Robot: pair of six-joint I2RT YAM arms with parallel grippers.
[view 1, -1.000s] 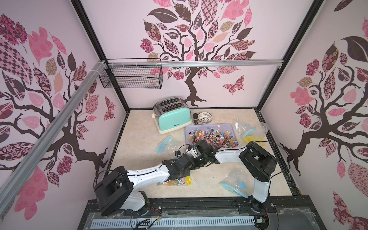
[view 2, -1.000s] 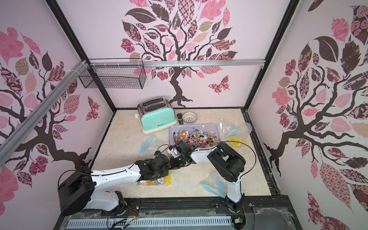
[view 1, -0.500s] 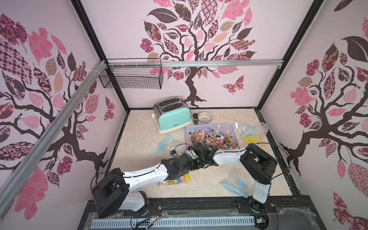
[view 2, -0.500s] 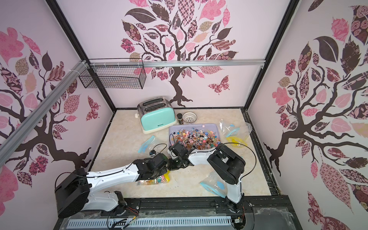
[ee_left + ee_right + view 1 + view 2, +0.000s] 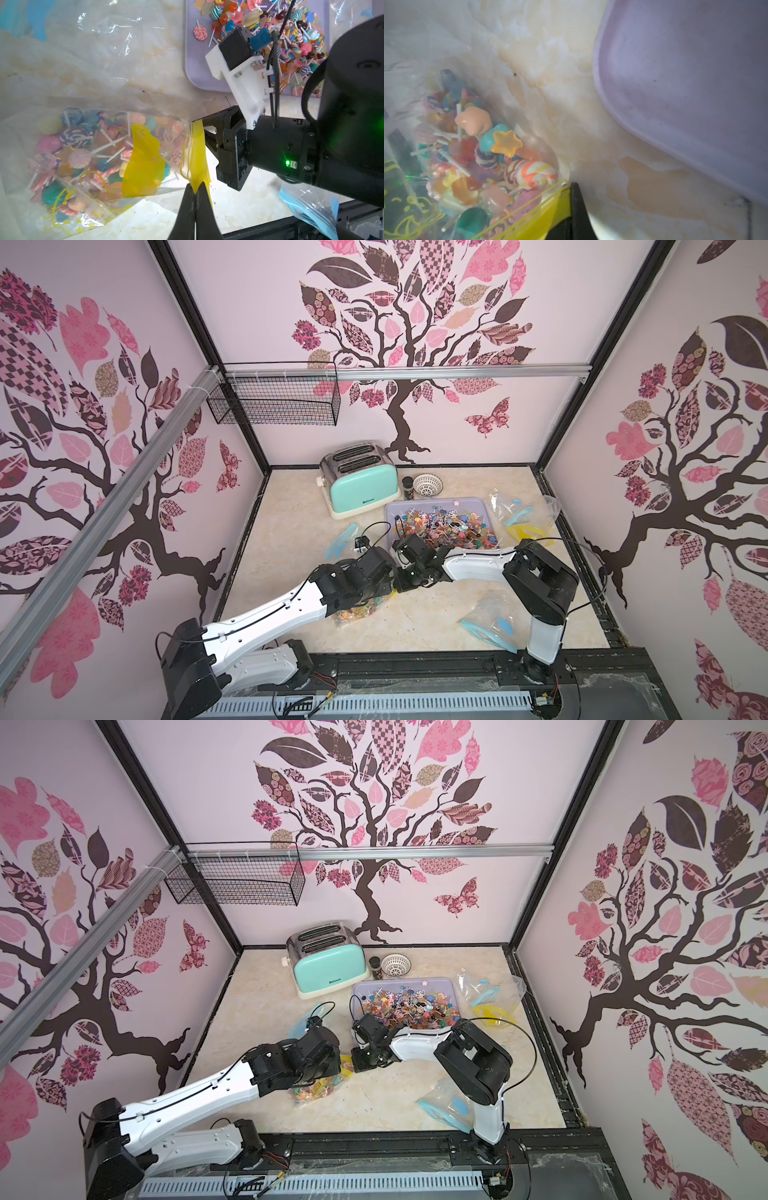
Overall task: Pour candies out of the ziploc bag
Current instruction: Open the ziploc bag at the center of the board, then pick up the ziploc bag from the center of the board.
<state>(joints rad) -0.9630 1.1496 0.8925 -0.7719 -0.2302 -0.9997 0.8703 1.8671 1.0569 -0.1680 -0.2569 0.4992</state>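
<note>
ziploc bag [image 5: 68,166] is full of candies [image 5: 79,149] and lies on the marble table [image 5: 291,531], near-centre, just near-left of the lilac tray's [image 5: 390,510] near-left corner. In both top views the left arm's wrist covers most of it; only its near edge pokes out [image 5: 316,1090].

The yellow zip strip [image 5: 195,158] is at the bag's tray-side end. left gripper [image 5: 194,190] is clenched on one end of the strip, right gripper [image 5: 202,124] is clenched on the other. The strip runs between the two tips. Can't tell whether the mouth is parted.

The tray holds a heap of loose candies [image 5: 449,526], mostly toward its right side.

Other clear bags on the table:
- blue-zip [image 5: 486,622], near right
- blue-zip [image 5: 343,541], just left of the tray
- two more [image 5: 515,510], right of the tray

Mint toaster [image 5: 361,485], dark jar [image 5: 408,488] and white bowl [image 5: 428,485] stand along the far wall.
</note>
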